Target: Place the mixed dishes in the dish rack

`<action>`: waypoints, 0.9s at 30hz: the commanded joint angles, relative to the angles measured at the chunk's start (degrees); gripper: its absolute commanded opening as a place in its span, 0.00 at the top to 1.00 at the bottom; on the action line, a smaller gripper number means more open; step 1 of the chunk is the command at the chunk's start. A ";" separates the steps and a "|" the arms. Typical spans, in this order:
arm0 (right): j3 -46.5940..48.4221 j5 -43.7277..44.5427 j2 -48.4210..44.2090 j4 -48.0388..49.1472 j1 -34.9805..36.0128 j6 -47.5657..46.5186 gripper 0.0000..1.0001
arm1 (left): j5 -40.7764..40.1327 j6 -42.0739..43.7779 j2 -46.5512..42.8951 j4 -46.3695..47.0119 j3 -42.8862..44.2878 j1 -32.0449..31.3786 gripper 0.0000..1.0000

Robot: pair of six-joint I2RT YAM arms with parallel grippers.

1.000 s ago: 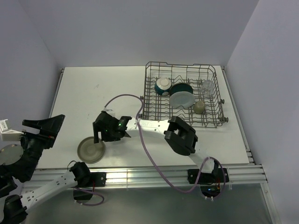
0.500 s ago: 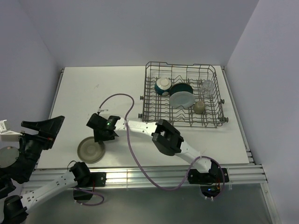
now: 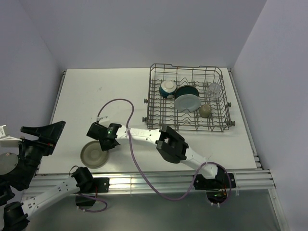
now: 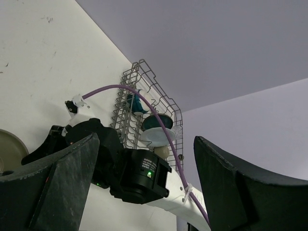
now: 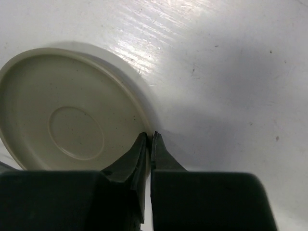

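Note:
The grey-beige plate [image 3: 91, 155] lies flat on the table at the front left. My right gripper [image 3: 99, 141] is shut on its right rim, one finger inside the plate [image 5: 72, 125] and one outside, the tips [image 5: 150, 137] pinched together. The dish rack [image 3: 185, 66] stands at the back right. It holds a teal bowl [image 3: 168, 88], a dark teal plate [image 3: 188, 90], a pale blue plate [image 3: 186, 103], a mug [image 3: 205, 110] and a clear glass [image 3: 214, 89]. My left gripper [image 3: 44, 134] hovers open off the table's front-left corner, nothing between its fingers [image 4: 67, 178].
A purple cable [image 3: 120, 102] loops above the right arm over the table's middle. The right arm's elbow [image 3: 171, 144] stretches across the front of the table, just in front of the rack. Walls close in on the left, back and right.
My right gripper slid left and down to the plate's edge and closed on its rim. The left arm sank slightly and stayed open.

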 commanded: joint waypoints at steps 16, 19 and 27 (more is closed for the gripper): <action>-40.61 14.63 -23.91 14.03 0.91 -16.70 1.00 | 2.18 -1.72 1.58 2.15 -4.22 0.14 0.15; -42.90 18.68 -26.28 14.20 1.79 -18.45 1.00 | 2.53 -1.72 2.11 2.68 -4.92 0.14 0.15; -52.39 24.48 -36.47 25.10 4.61 -28.74 1.00 | 3.41 -1.98 2.91 4.35 -6.51 0.14 0.15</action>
